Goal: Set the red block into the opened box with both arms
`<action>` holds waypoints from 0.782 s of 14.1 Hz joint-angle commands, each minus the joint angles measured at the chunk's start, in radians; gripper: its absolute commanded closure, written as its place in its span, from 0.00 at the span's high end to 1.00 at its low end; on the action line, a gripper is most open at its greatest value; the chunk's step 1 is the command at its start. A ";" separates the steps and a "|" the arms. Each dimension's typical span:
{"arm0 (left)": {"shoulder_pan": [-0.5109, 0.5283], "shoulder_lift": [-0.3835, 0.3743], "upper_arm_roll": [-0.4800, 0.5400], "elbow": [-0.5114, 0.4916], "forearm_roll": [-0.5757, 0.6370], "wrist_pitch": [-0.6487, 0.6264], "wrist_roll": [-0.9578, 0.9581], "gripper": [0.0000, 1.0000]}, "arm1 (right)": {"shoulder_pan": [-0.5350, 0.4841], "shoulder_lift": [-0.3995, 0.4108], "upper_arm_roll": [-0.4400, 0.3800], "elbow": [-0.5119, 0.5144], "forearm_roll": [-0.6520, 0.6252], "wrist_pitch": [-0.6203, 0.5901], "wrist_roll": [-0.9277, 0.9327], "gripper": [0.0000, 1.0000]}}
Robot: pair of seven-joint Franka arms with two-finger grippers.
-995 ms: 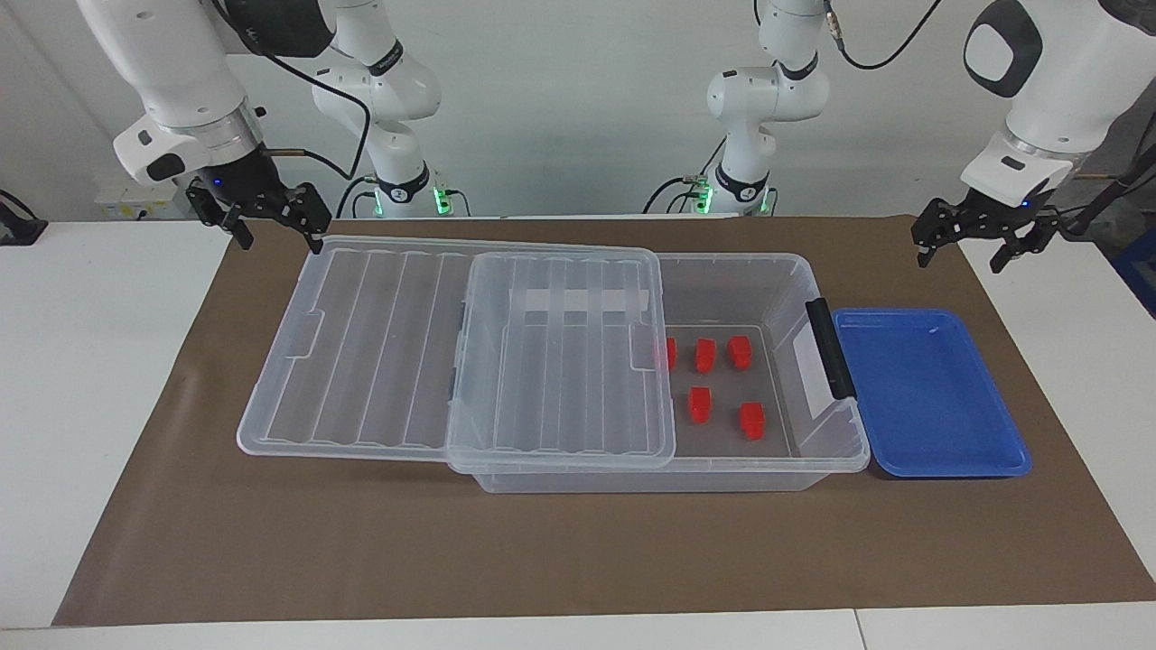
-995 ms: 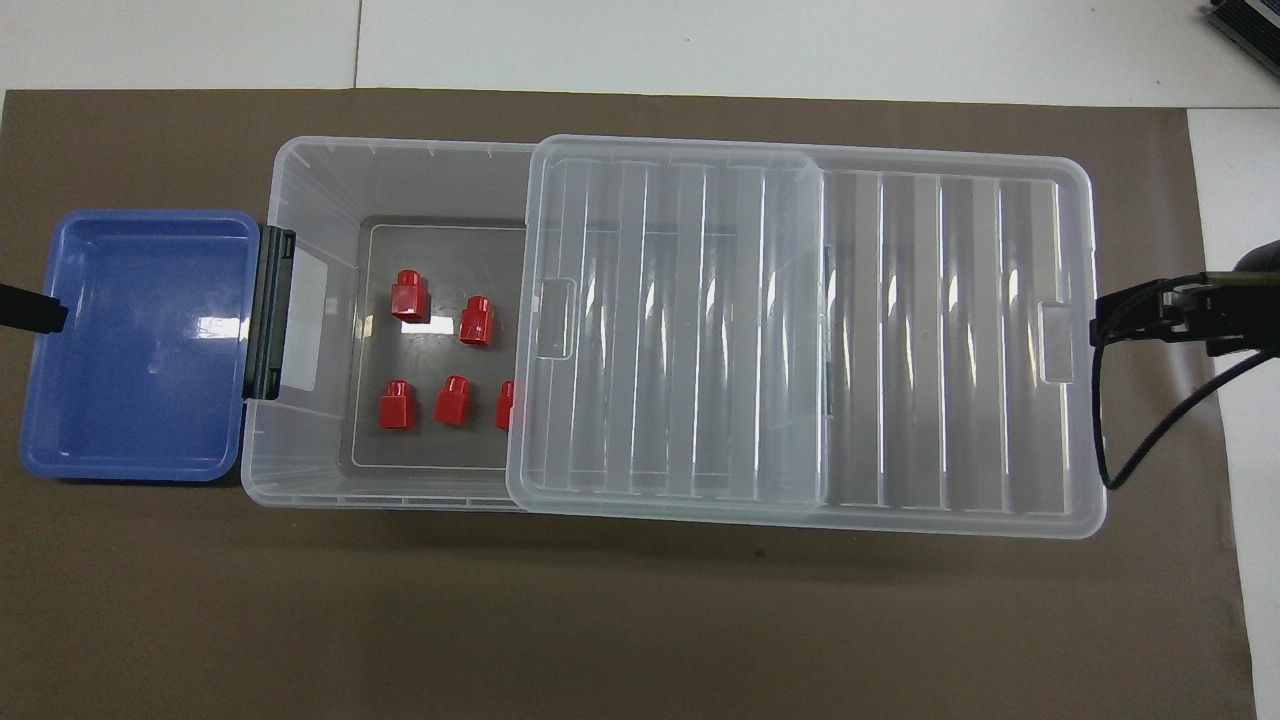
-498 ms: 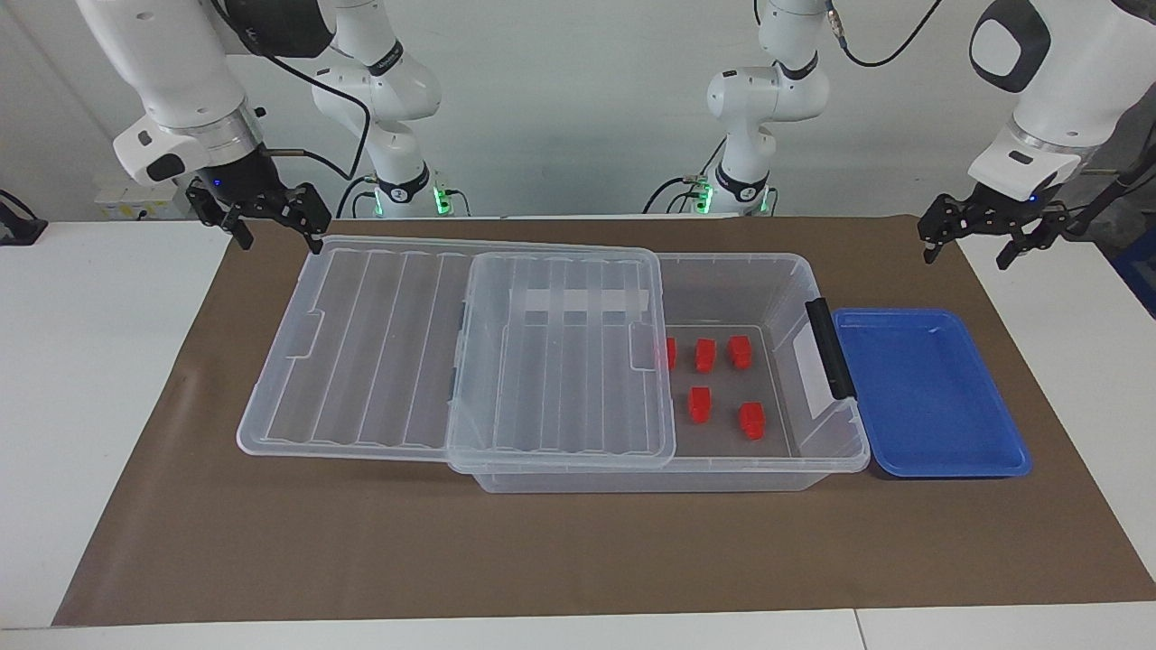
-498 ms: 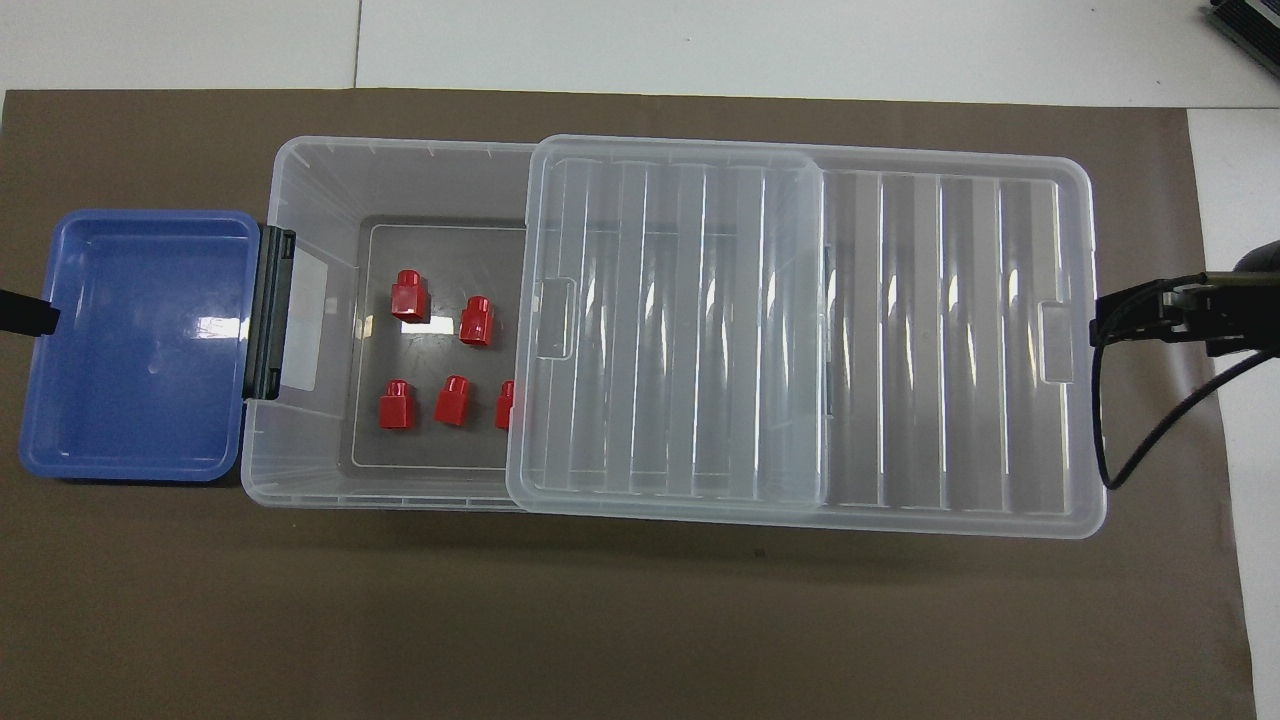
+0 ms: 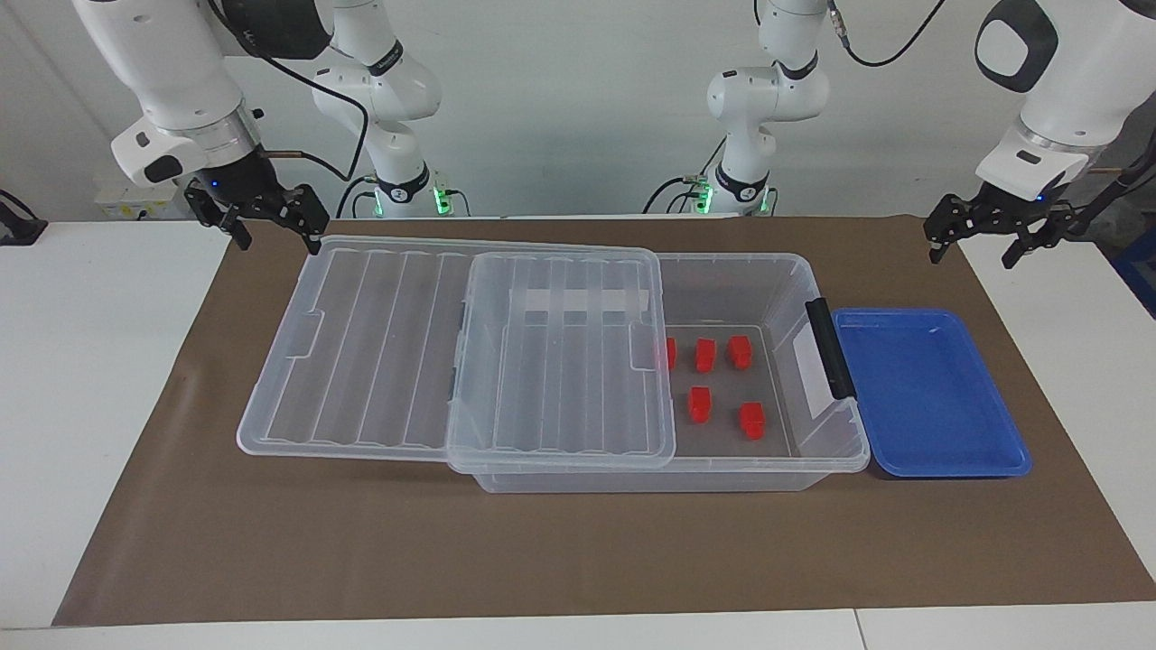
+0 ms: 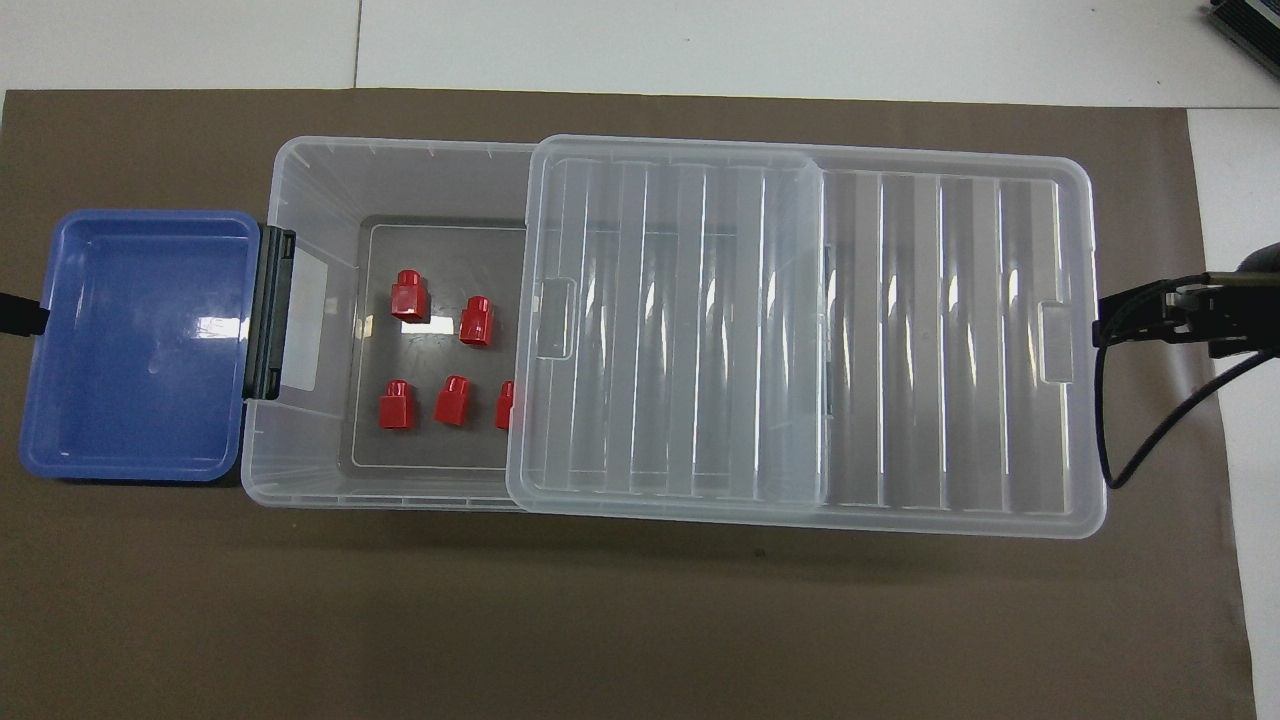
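In the facing view the box (image 5: 817, 397) sits mid-table on the brown mat (image 5: 578, 551), its lid (image 5: 452, 352) slid toward the right arm's end so that the part by the dark handle (image 5: 829, 348) lies uncovered. Five red blocks (image 5: 699, 403) rest on the box floor in that uncovered part, one of them half hidden under the lid's edge. A blue tray (image 5: 930, 397) lies just beside the handle end, toward the left arm's end of the table. The right gripper (image 5: 275, 233) hangs by the middle of the lid's outer end, fingers spread and holding nothing, well apart from the blocks. The left gripper (image 5: 975, 246) hangs over the mat's edge near the tray, fingers also spread and empty, likewise well apart from the blocks. In the overhead view the blocks (image 6: 408, 297) show as three nearer the robots and two farther, all inside the box (image 6: 300, 170) between the handle (image 6: 268, 312) and the lid (image 6: 800, 340). The right gripper (image 6: 1150, 320) shows at the lid's end, and only a tip of the left gripper (image 6: 18, 318) shows at the tray's (image 6: 130, 455) outer edge; neither is near a block.
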 commanded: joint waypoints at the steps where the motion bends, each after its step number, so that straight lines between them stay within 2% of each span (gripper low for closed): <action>1: -0.008 -0.031 -0.012 -0.036 -0.018 0.027 0.010 1.00 | -0.007 -0.011 0.002 -0.013 0.004 0.000 0.012 1.00; 11: -0.031 -0.034 -0.012 -0.040 -0.018 0.033 0.006 1.00 | -0.005 -0.011 0.004 -0.013 0.005 0.000 0.012 1.00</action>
